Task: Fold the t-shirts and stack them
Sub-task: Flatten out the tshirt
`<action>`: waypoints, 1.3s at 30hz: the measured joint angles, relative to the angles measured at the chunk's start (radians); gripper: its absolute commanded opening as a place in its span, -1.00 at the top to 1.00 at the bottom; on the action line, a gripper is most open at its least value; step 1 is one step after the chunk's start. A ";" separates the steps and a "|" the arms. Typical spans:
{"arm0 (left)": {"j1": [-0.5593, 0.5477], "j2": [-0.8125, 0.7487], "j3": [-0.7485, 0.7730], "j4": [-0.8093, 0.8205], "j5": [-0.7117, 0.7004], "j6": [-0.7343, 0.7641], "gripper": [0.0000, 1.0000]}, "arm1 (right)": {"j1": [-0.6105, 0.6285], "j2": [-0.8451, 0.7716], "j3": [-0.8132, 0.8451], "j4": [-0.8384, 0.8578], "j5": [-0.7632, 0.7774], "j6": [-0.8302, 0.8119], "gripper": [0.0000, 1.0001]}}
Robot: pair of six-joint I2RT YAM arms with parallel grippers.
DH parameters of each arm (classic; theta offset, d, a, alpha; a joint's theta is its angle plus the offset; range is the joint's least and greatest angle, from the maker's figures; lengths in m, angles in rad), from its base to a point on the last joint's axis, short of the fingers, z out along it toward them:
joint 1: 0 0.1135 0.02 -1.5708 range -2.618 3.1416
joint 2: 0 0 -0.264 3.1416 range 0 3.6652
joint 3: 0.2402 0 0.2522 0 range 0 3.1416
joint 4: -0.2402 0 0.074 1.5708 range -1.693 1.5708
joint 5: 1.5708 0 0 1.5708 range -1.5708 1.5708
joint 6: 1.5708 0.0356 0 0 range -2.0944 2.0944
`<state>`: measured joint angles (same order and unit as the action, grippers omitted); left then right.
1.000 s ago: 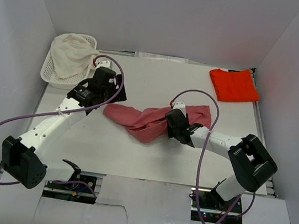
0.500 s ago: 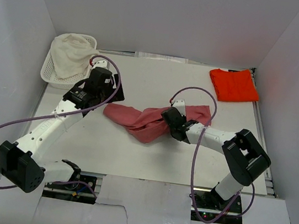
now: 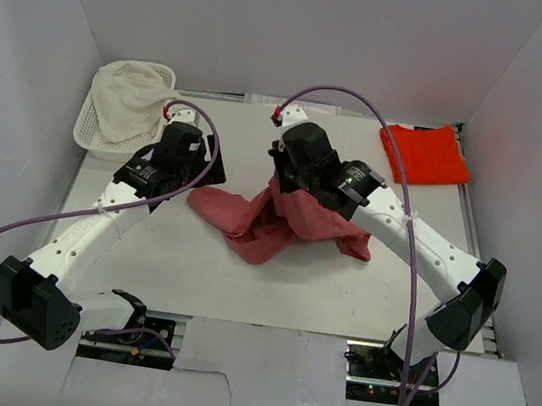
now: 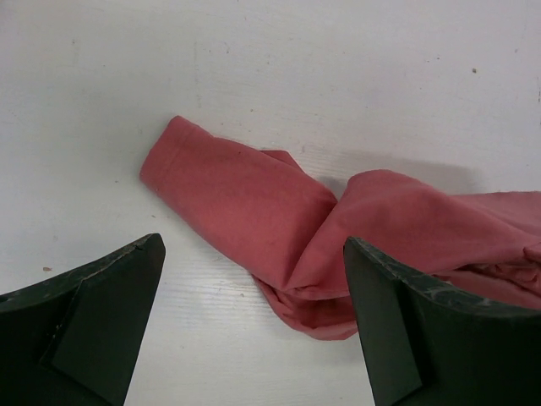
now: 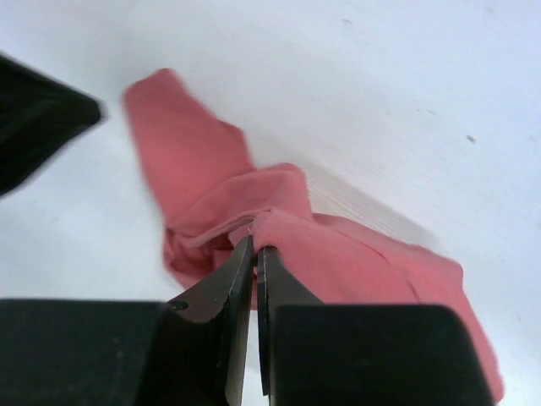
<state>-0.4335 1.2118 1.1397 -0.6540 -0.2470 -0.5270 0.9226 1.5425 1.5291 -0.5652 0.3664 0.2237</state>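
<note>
White tabletop (image 3: pixel 270 284), white walls around. Rose shirt (image 3: pixel 248 222) crumpled at centre, one fold held up at its 12 o'clock by the right claw (image 5: pixel 255 247), clenched on the cloth. Left claw (image 4: pixel 252 254) spread wide over the shirt's 9 o'clock end. Orange shirt (image 3: pixel 424 154) folded flat at the tabletop's 2 o'clock. Basket (image 3: pixel 84 131) with white cloth (image 3: pixel 129 102) at 10 o'clock.

Top cam sits high at the near edge, looking down over the whole table (image 3: pixel 240 281); both wrist cams look down close, all sharing the rose t-shirt (image 3: pixel 248 223).
</note>
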 measured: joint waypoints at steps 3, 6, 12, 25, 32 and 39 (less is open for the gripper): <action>0.000 0.000 0.000 0.000 0.000 0.001 -0.96 | 0.016 0.059 0.137 -0.063 -0.132 -0.032 0.85; 0.000 -0.006 0.000 0.000 0.000 0.002 -0.96 | 0.034 0.077 0.131 -0.102 -0.206 -0.044 0.84; 0.000 -0.023 0.000 -0.001 -0.001 0.007 -0.96 | 0.039 0.079 0.097 -0.159 -0.313 -0.044 0.85; 0.003 -0.024 0.000 -0.001 -0.004 0.011 -0.96 | 0.141 -0.243 -0.138 -0.233 -0.391 0.043 0.85; 0.004 -0.017 0.000 0.001 0.000 0.011 -0.96 | 0.108 -0.096 0.027 -0.245 -0.364 -0.001 0.85; 0.015 -0.003 -0.008 -0.017 -0.027 0.016 -0.96 | 0.062 0.318 0.137 -0.082 -0.393 -0.101 -0.74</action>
<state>-0.4187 1.2087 1.1320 -0.6708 -0.2745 -0.5114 0.9848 1.8603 1.6661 -0.6468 -0.0265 0.1226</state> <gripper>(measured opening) 0.978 0.797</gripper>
